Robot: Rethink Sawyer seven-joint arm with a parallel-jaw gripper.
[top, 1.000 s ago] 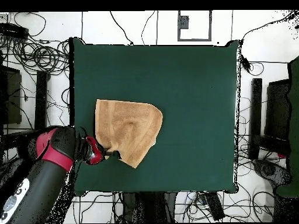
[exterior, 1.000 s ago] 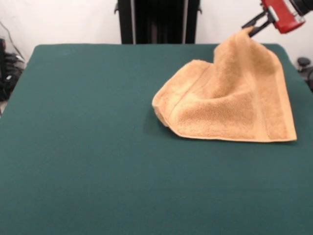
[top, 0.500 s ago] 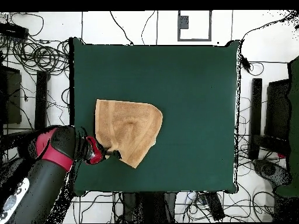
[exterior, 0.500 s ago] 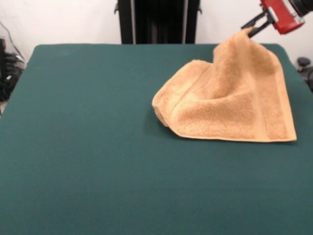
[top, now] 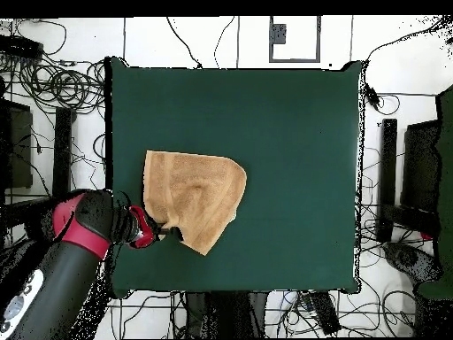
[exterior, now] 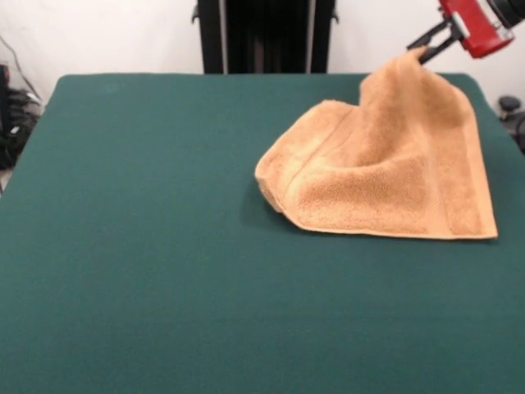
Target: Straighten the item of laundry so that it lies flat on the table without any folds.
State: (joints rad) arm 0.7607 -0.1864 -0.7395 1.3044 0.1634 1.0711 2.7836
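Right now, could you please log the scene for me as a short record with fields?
towel: tan terry cloth, one corner lifted off the table, the rest resting on it
towel state: not flat; left edge looks folded under
table: dark green cloth
tool: red and black, at the front view's top right
tool state: shut on the towel's raised corner
arm: red and black, entering from the overhead view's lower left

White wall [exterior: 115, 33] behind; pale floor [top: 221, 40] strewn with black cables [top: 53, 84].
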